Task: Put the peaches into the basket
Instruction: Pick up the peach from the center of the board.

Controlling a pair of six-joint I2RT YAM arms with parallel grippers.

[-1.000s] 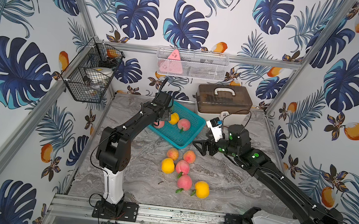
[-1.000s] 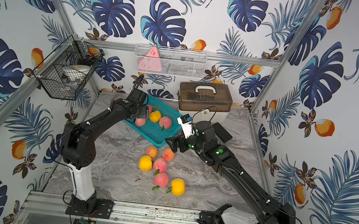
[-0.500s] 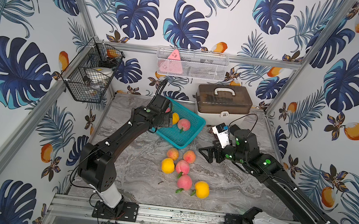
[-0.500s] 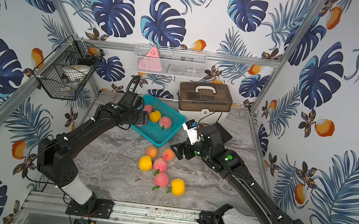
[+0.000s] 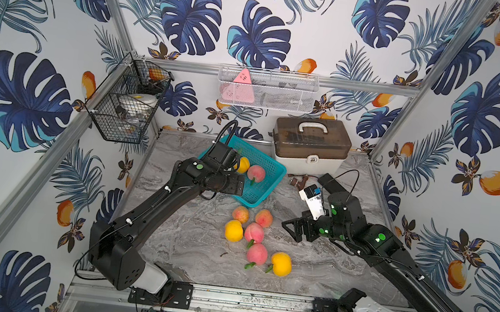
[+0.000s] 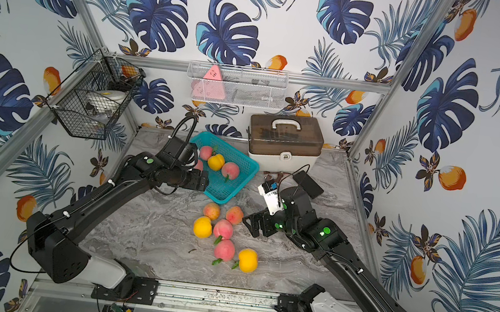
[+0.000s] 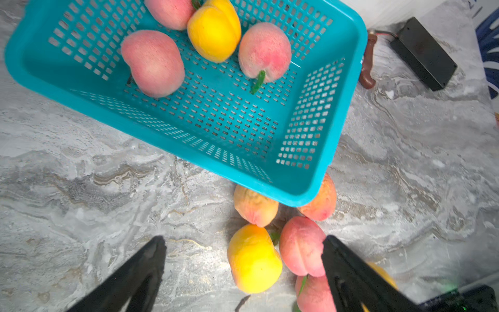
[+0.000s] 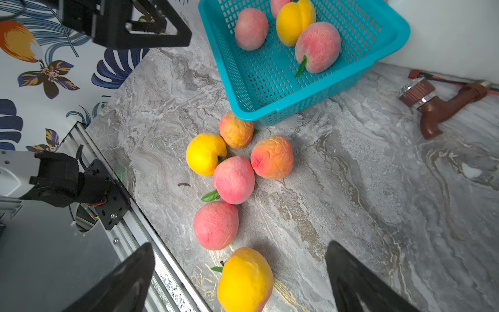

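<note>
Leafy blue wallpaper with printed orange fruit covers the walls, and a grey marble-look bench (image 5: 186, 252) makes up the floor of the cell. From the front rail the left arm (image 5: 156, 203) stretches toward the back, wrist over the near-left edge of the teal basket (image 5: 262, 187). Coming in from the other side, the right arm (image 5: 390, 262) ends next to the loose fruit.

At the back wall stands a brown-lidded case (image 5: 311, 141), and the basket sits just in front of it, to its left, turned at an angle. Four peaches (image 7: 152, 62) lie inside, bunched at the far end: three pink, one yellow. The other six peaches (image 5: 254, 232) cluster on the bench around the middle, the nearest two just beside the basket's front corner.

Over on the left arm, the left fingers (image 7: 140, 270) are spread apart with nothing between them. Same deal for the right fingers (image 8: 353, 281): wide apart, empty, just right of the cluster. A small brown tap-like part (image 8: 442, 108) and a flat black box (image 7: 424, 54) lie near the case.
</note>
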